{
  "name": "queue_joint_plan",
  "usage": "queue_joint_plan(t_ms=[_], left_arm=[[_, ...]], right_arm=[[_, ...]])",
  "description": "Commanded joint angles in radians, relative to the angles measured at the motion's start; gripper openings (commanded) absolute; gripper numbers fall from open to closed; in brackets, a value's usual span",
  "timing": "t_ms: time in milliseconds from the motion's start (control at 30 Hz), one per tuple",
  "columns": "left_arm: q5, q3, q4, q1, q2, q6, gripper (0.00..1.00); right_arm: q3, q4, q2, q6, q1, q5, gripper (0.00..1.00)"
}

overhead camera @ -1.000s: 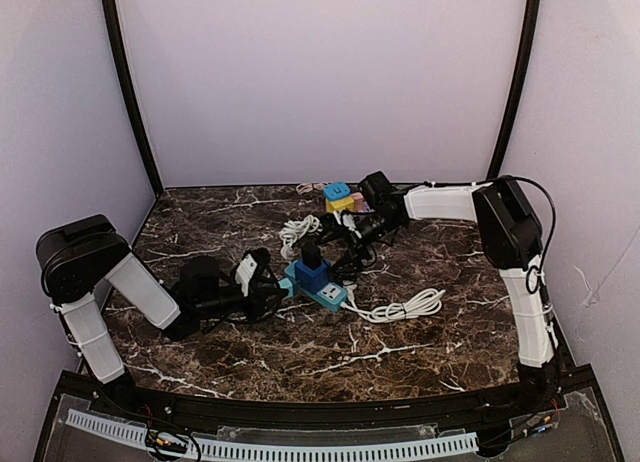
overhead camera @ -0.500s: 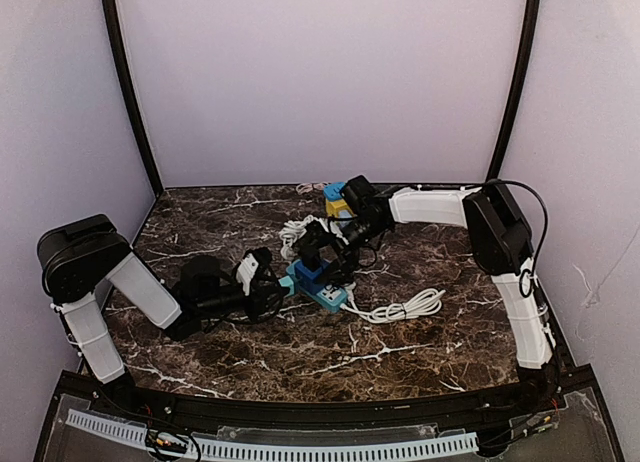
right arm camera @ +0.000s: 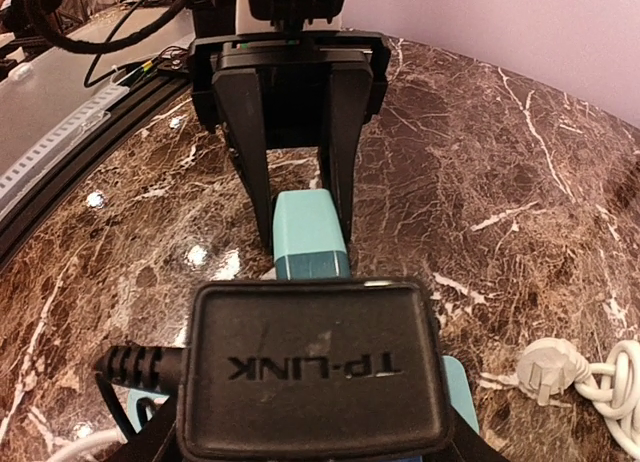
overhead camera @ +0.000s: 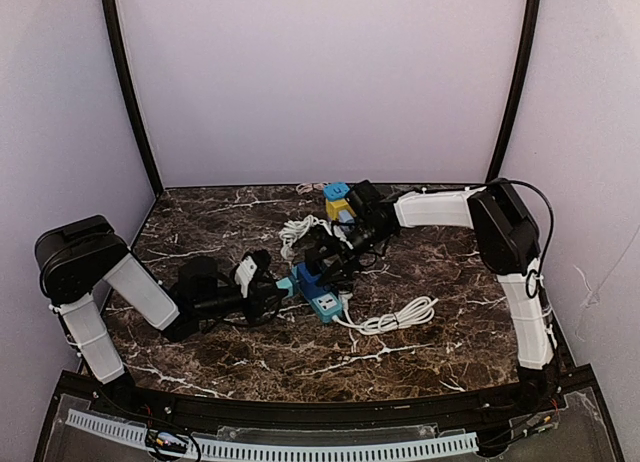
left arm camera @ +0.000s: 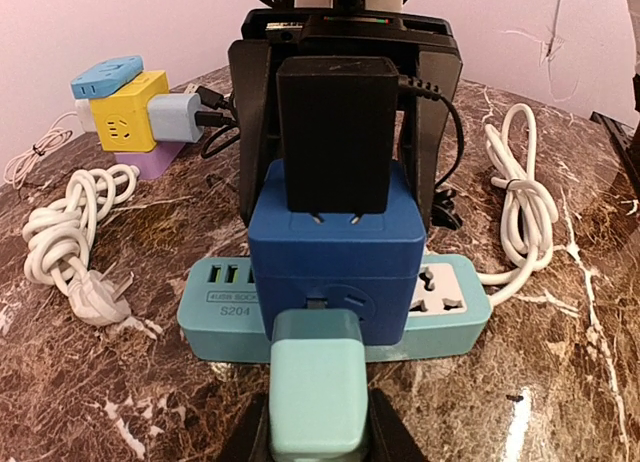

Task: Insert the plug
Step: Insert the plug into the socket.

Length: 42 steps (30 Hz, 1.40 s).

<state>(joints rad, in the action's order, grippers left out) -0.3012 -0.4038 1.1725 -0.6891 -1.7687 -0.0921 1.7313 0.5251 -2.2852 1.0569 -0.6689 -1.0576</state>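
since a second ago the right gripper [overhead camera: 332,252] has shifted a little and partly closed around the black plug [left arm camera: 337,132], which stands on the blue cube [left arm camera: 335,272] over the power strip [left arm camera: 445,312], its prongs [left arm camera: 312,220] partly showing. the right gripper's fingers flank the plug; we cannot tell whether they press it. the left gripper [overhead camera: 272,292] clamps the pale teal block [left arm camera: 315,387], its fingers cut off below.

Left pincer [overhead camera: 282,289] grips teal block [overhead camera: 326,304]; right pincer [overhead camera: 320,258] around black adapter [overhead camera: 314,248] above.
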Motion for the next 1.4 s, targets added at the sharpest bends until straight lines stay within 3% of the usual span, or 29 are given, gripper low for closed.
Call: queue_joint_plan(t_ms=[0, 133, 300, 500, 767, 1033, 1167, 1367], left_arm=[[-0.075, 0.014, 0.021, 0.020, 0.032, -0.049, 0.01], [-0.141, 0.002, 0.025, 0.050, 0.020, -0.068, 0.01], [-0.208, -0.013, 0.072, 0.063, -0.011, -0.122, 0.01], [-0.264, -0.028, 0.075, 0.057, -0.039, -0.055, 0.01], [-0.149, -0.049, 0.059, 0.040, -0.055, -0.070, 0.01], [-0.128, -0.071, 0.032, 0.041, -0.076, -0.117, 0.01], [-0.192, -0.075, 0.041, 0.040, -0.088, -0.172, 0.01], [-0.209, -0.120, 0.069, 0.036, -0.133, -0.108, 0.01]], right_arm=[[-0.171, -0.123, 0.097, -0.158, -0.015, 0.021, 0.53], [-0.261, -0.211, 0.145, -0.195, -0.016, 0.040, 0.50], [-0.242, -0.213, 0.132, -0.208, -0.016, 0.049, 0.47], [-0.229, -0.244, 0.124, -0.273, -0.017, 0.085, 0.42], [-0.309, -0.337, 0.157, -0.319, -0.027, 0.090, 0.40], [-0.320, -0.356, 0.160, -0.319, -0.028, 0.088, 0.39], [-0.309, -0.358, 0.151, -0.325, -0.034, 0.083, 0.39], [-0.307, -0.362, 0.132, -0.328, -0.062, 0.056, 0.35]])
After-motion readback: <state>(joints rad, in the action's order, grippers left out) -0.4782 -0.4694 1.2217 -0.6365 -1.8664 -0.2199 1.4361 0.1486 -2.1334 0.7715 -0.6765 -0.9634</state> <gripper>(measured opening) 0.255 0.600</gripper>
